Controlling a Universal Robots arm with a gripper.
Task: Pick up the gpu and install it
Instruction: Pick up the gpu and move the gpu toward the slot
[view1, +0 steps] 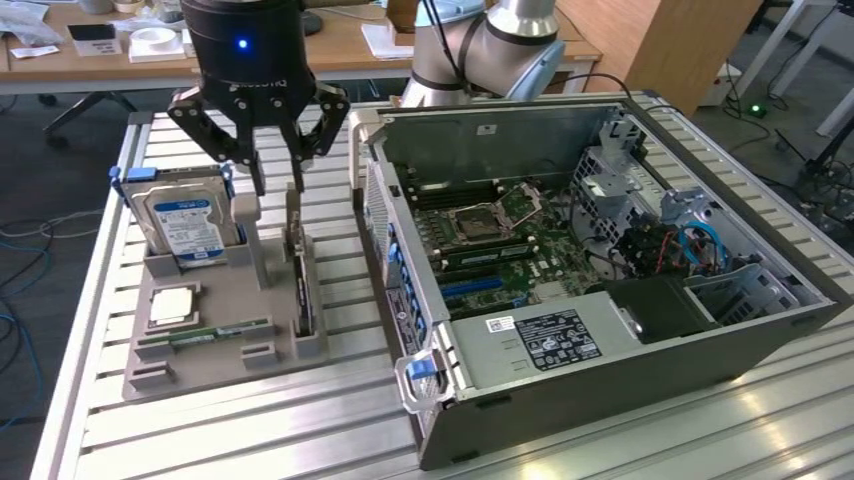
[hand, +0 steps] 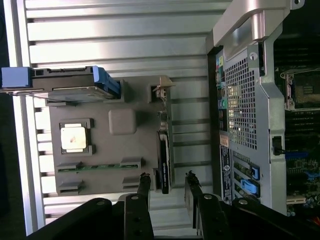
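Observation:
The gpu stands on edge in a slot of the grey holder, a thin dark card with its silver bracket at one end. My gripper hangs just above the card's top edge, open and holding nothing. In the wrist view the gpu runs edge-on toward the gripper. Its near end lies in line with the gap between the two black fingers, with space on both sides. The open computer case lies at the exterior view's right, its motherboard exposed.
The holder also carries a blue-labelled hard drive standing upright, a square processor and a narrow memory stick. Everything rests on a slatted aluminium table. The arm's base rises behind the case. Desks stand beyond it.

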